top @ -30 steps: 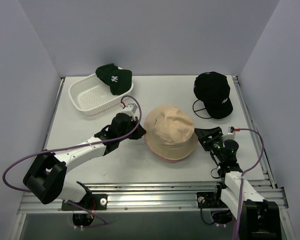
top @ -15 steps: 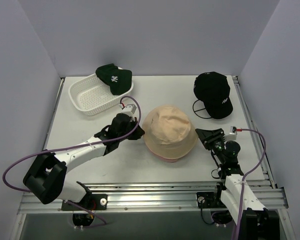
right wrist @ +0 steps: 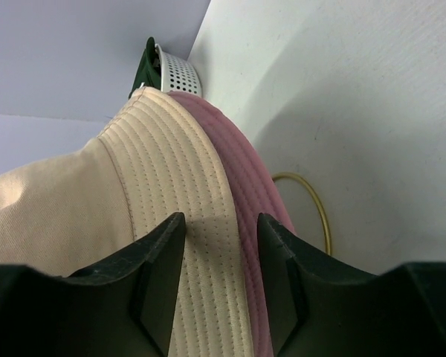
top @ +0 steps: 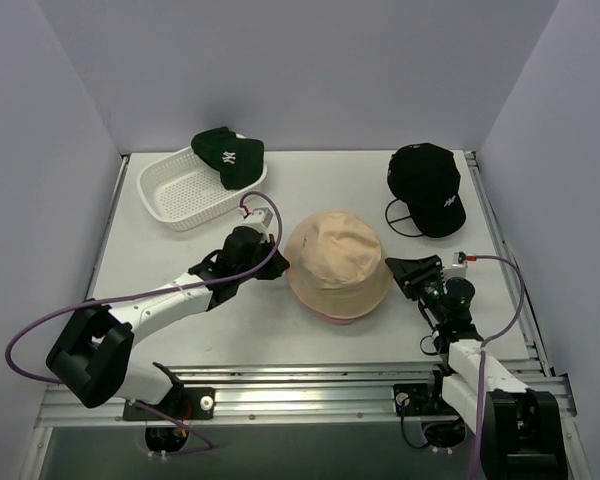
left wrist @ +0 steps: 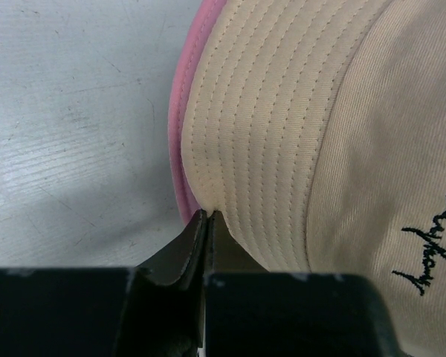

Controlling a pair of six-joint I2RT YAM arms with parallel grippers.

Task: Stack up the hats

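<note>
Spanning the view, the table (top: 330, 180) bore a white basket (top: 175, 195) at rear left. The tan hat (top: 338, 258) sat centrally over the pink hat (left wrist: 180, 126). The black cap (top: 427, 185) lay rear right, and the green cap (top: 228, 155) rested on the basket's rim. The left gripper (left wrist: 207, 216) was closed, its tips against the tan brim. The right gripper (right wrist: 221, 222) had its jaws parted at both brims.

Boxed in on three sides by plain, pale lavender-grey panels: a far wall (top: 300, 70), a left wall (top: 30, 200) and a right wall (top: 570, 180). Below them, a matte white worktop (top: 320, 180), faintly scuffed in the wrist views. Edged at the near side by a silver aluminium rail (top: 310, 385) and along the right by a side rail (top: 500, 240). Lit softly and evenly, with faint shadows only.
</note>
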